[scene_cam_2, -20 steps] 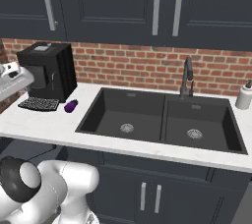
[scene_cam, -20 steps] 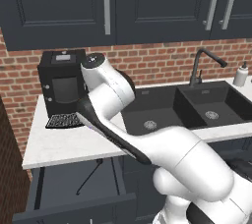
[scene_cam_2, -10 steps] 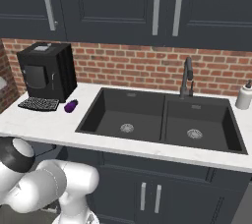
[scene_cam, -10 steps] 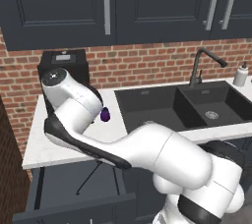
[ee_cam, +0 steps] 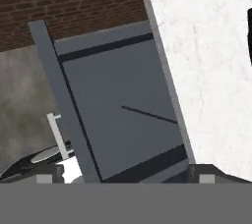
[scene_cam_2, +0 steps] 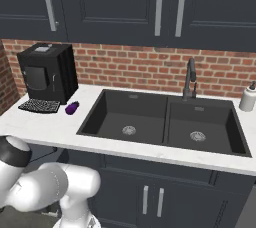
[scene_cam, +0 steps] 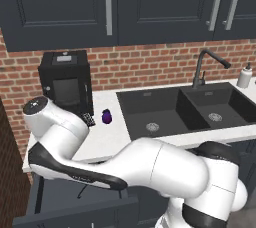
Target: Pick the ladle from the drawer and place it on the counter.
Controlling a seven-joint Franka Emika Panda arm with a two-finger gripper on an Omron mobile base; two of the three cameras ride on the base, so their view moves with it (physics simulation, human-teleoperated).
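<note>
My arm curled low in front of the open drawer (ee_cam: 123,120), my pincer open, its fingers standing wide apart. Inside the drawer lay the ladle (ee_cam: 150,115), a thin dark line flat on the drawer floor, its long axis running from mid-floor toward the counter (ee_cam: 206,70) edge, which hid its far end. On the counter above the drawer stood the black coffee machine (scene_cam_2: 47,72), with a small purple object (scene_cam_2: 72,107) beside it and the double sink (scene_cam_2: 165,122) beyond.
</note>
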